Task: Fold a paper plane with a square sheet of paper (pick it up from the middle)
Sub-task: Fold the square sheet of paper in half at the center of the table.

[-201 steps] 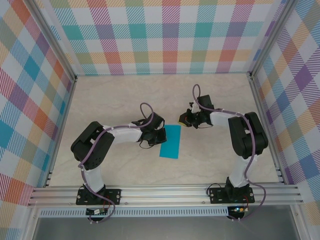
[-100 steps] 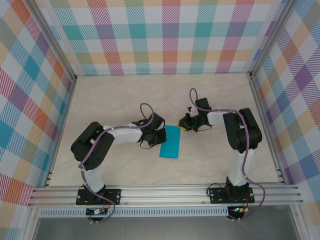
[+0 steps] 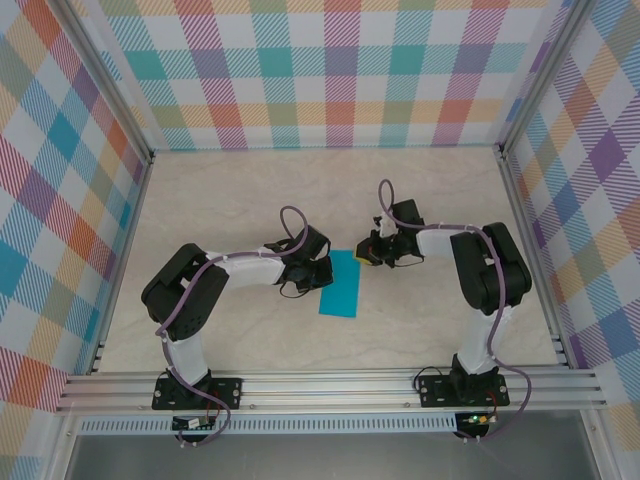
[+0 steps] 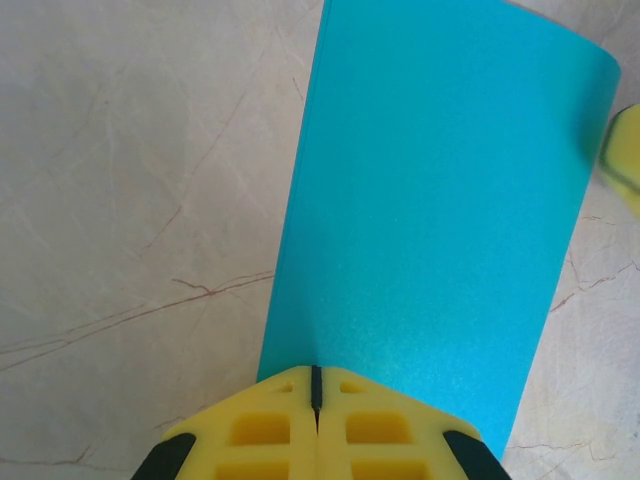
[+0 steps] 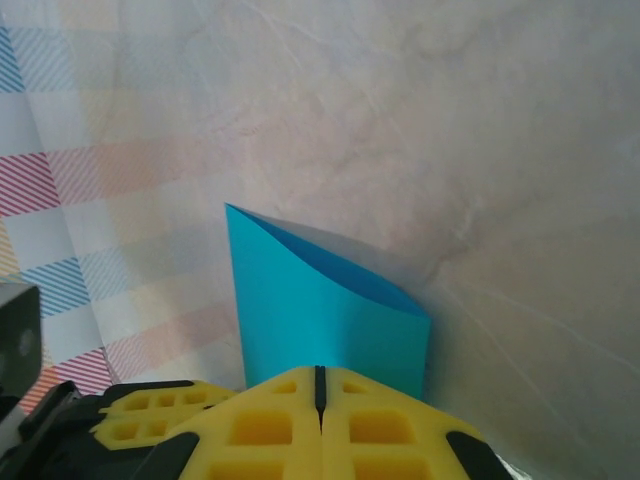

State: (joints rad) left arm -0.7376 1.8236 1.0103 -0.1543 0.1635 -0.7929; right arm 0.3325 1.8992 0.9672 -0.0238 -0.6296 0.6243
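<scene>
Left gripper (image 3: 322, 274): jaws fully closed, yellow pads pressed together with only a thin seam between them, as its own camera shows (image 4: 316, 385). The tips sit just inside the left long edge of the sheet of paper (image 4: 440, 200), and the sheet runs straight ahead of them. Can't tell whether the edge is pinched or the tips are just touching or pressing it.

Right gripper (image 3: 366, 256): also closed, pads together and no gap, seen on its own camera (image 5: 320, 385). The sheet (image 5: 310, 310) starts right at the tips and reaches forward and slightly left. Its top layer bows up here, with a small opening between the layers on the right side. Grip on the paper is unclear.

Sheet of paper (image 3: 342, 287): teal-blue and folded over into a narrow rectangle. It lies on the table (image 3: 230, 200) between the two grippers. The left gripper is at the sheet's left long edge and the right gripper is at its far right corner. From the left wrist camera, a yellow fingertip (image 4: 625, 150) of the right gripper shows blurred at the sheet's far right side. Most of the sheet is flat on the table, and only the part in front of the right gripper looks lifted.
</scene>
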